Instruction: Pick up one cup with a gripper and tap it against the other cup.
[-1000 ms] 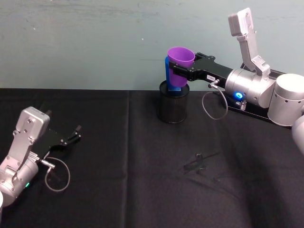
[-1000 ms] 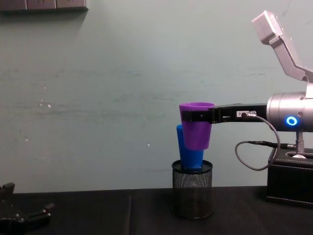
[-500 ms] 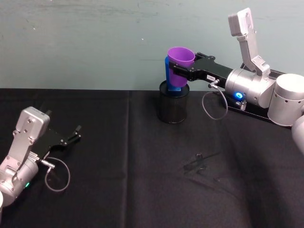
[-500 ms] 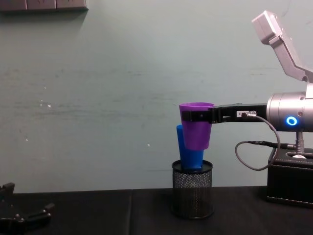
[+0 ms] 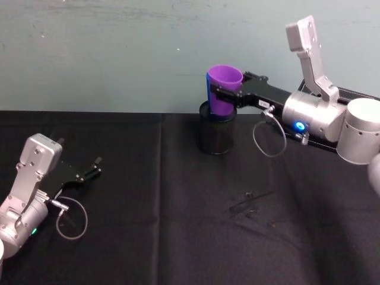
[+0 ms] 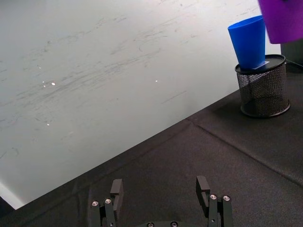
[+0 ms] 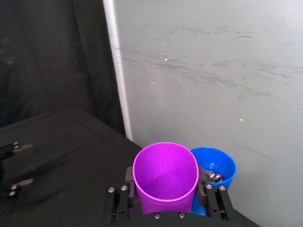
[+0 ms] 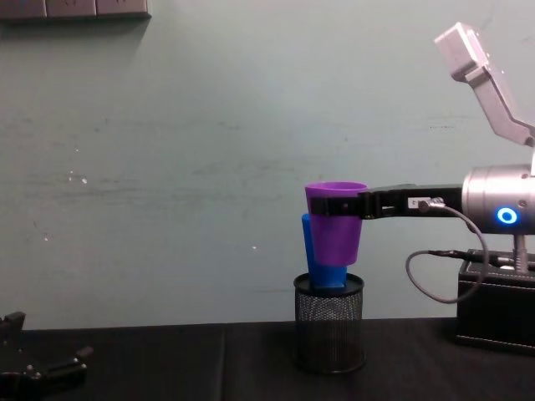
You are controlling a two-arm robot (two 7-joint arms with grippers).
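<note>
Gripping the purple tumbler (image 5: 224,89) just under its rim, my right hand (image 5: 222,95) is clenched on it, one long flat finger on each side of the cup's wall. The tumbler hangs upright, mouth up, over the far middle of the worktop (image 5: 178,225), and its base sits just above the closed, flat top of a black wire-mesh pen holder (image 8: 329,334). The blue tumbler (image 8: 312,251) stands on that holder, mouth up, right beside the purple one on my left side. Its rim is lower than the purple rim. In my right wrist view the two rims look to meet, but I cannot tell whether the cups truly touch. My right arm reaches in level from the right, silver-grey, with its blue ring light (image 8: 506,216) glowing. A black box (image 8: 493,309) stands on the worktop below it. My left hand (image 5: 95,166) lies low at the near left of the worktop, well apart from both cups, its fingers spread and holding nothing
</note>
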